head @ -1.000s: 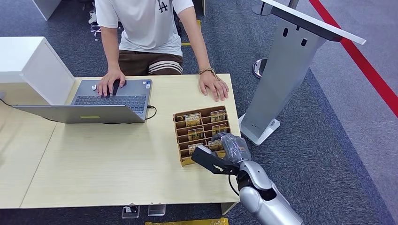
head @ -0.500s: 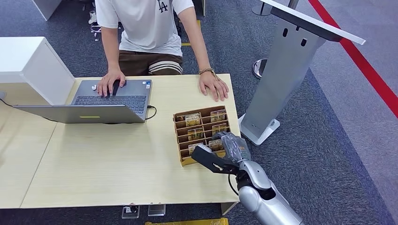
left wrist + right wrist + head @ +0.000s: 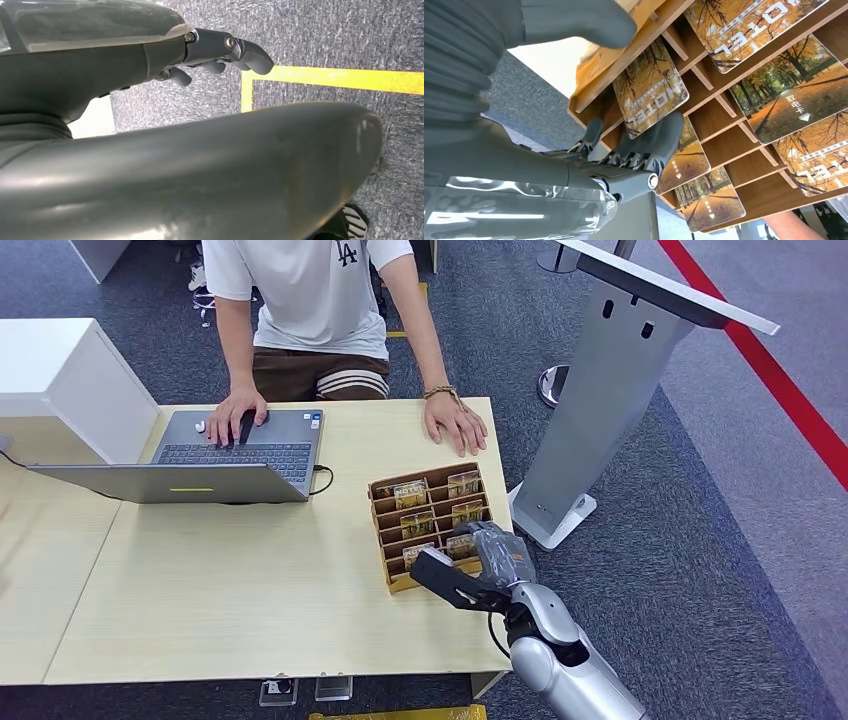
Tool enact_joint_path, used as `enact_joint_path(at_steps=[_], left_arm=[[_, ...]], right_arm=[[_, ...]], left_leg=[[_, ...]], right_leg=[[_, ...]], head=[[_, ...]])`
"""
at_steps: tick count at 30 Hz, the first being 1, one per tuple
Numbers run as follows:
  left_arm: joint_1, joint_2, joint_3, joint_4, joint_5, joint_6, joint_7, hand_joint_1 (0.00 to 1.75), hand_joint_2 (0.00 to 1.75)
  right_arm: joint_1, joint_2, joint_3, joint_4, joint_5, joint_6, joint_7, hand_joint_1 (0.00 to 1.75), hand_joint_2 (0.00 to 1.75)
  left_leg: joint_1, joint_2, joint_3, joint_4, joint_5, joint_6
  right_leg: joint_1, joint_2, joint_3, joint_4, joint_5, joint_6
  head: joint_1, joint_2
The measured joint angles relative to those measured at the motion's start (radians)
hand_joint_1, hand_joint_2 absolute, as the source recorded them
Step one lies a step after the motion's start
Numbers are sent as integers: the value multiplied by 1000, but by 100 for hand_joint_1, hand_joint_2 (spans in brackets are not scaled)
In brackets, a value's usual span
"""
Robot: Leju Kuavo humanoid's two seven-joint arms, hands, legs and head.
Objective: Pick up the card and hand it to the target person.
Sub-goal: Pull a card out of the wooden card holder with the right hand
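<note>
The pale wood-grain table (image 3: 250, 590) is carrying everything, and the wooden card rack (image 3: 380, 510) near its right edge serves as the landmark. Beyond the rack a seated person (image 3: 310, 300) is resting one hand (image 3: 455, 422) flat on the table, probably the one waiting for the card; the open grey laptop (image 3: 200, 465) is standing to the rack's left. The rack is a stepped brown box of slotted tiers, tilting its glossy rectangular cards upward so each can be reached from the front. The right hand (image 3: 475, 565), grey with a ribbed cover and clear wrapping, is reaching into the rack's nearest tier. In the right wrist view its dark fingers (image 3: 659, 145) are pressing against the lower edge of a hotel key card (image 3: 651, 92) printed with autumn trees, the thumb arching above; the card is still sitting in its slot, not yet gripped. The left hand (image 3: 220, 50) is hanging over grey carpet, fingers loosely curled, holding nothing.
</note>
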Motion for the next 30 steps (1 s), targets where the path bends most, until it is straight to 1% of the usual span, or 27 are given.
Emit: enact_joint_path(at_steps=[1,5,9,10,13,25,30], left_arm=[[0,0,0,0,0,0,0,0,0],[0,0,0,0,0,0,-1,0,0],[0,0,0,0,0,1,-1,0,0],[0,0,0,0,0,1,-1,0,44],[0,0,0,0,-1,4,-2,0,175],[0,0,-1,0,-19,18,-7,0,175],[0,0,-1,0,-11,23,-7,0,175]], right_arm=[[0,0,0,0,-1,0,0,146,175],[-1,0,0,0,-3,0,-1,153,175],[-3,0,0,0,-3,0,-2,172,175],[-3,0,0,0,-3,0,-2,175,175],[-3,0,2,0,-5,0,-3,175,175],[-3,0,2,-3,-5,-12,-5,175,175],[-2,-9,-9,-57,35,-64,2,175,175]], left_leg=[[0,0,0,0,0,0],[0,0,0,0,0,0],[0,0,0,0,0,0],[0,0,0,0,0,0],[0,0,0,0,0,0],[0,0,1,0,0,0],[0,0,0,0,0,0]], right_leg=[[0,0,0,0,0,0],[0,0,0,0,0,0],[0,0,0,0,0,0],[0,0,0,0,0,0],[0,0,0,0,0,0],[0,0,1,0,0,0],[0,0,0,0,0,0]], head=[[0,0],[0,0],[0,0],[0,0],[0,0],[0,0],[0,0]])
